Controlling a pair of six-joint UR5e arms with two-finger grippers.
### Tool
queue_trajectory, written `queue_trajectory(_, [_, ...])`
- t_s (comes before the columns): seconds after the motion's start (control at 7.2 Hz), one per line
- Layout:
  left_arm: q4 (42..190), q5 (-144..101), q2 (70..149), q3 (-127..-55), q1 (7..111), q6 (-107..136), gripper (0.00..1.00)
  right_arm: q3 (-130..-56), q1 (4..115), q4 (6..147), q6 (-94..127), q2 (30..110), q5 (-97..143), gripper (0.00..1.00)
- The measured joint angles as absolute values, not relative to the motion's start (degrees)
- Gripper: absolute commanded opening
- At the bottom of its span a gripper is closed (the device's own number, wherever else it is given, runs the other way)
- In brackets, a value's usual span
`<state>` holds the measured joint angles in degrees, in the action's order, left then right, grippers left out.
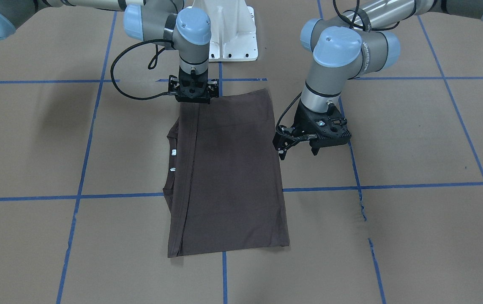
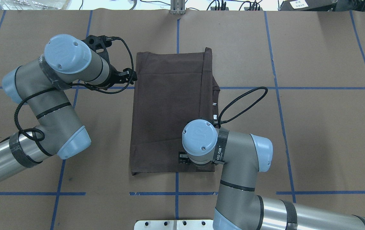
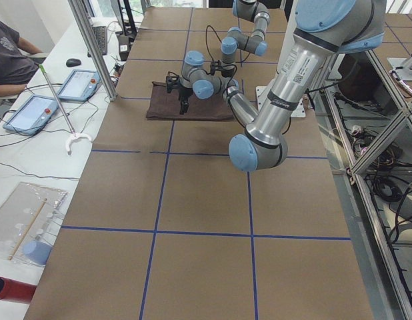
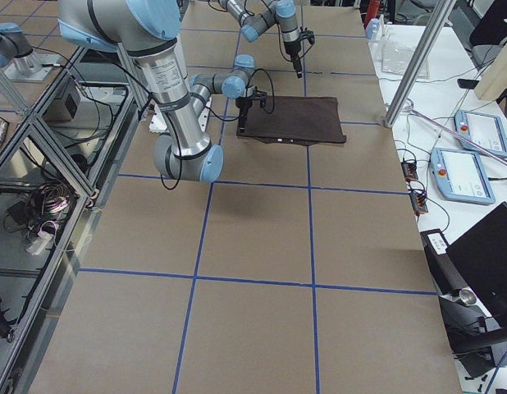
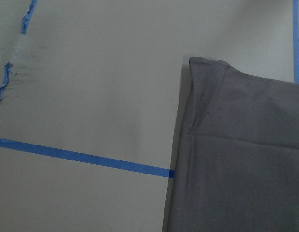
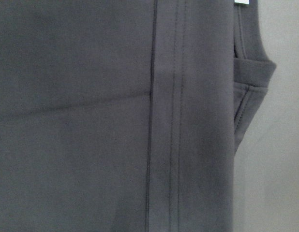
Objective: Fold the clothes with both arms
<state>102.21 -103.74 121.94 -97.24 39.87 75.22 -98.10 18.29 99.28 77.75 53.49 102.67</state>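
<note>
The clothes are one dark brown-grey T-shirt [image 1: 233, 169] [image 2: 169, 111], lying flat and folded into a long rectangle on the brown table. Its collar [image 1: 170, 160] [image 2: 216, 95] with small white labels pokes out on my right side. My left gripper [image 1: 299, 154] [image 2: 129, 76] hovers open and empty just beside the shirt's left edge; its wrist view shows a shirt corner [image 5: 241, 159] and bare table. My right gripper [image 1: 193, 100] points straight down onto the shirt's edge nearest my base. Its fingertips are lost against the dark fabric [image 6: 91, 121], and the wrist hides them from overhead.
The white pedestal base [image 1: 233, 33] stands just behind the shirt. Blue tape lines grid the table, with a torn stretch [image 1: 361, 202] on my left. A person [image 3: 9, 53] sits at a side bench with tablets [image 3: 33, 110] beyond the far table edge.
</note>
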Motion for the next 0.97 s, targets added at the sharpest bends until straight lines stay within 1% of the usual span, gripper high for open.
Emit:
queue_trajectory(0.56, [102.2,-103.9,121.9,-97.2,39.7,75.3,1.00,-98.2,18.4,103.4,76.2,54.0,102.9,1.00])
queue_trajectory(0.97, [102.3,-103.9,121.9,-97.1,39.7,75.3,1.00,-99.9,19.2,107.4,73.5,54.2,102.9,1.00])
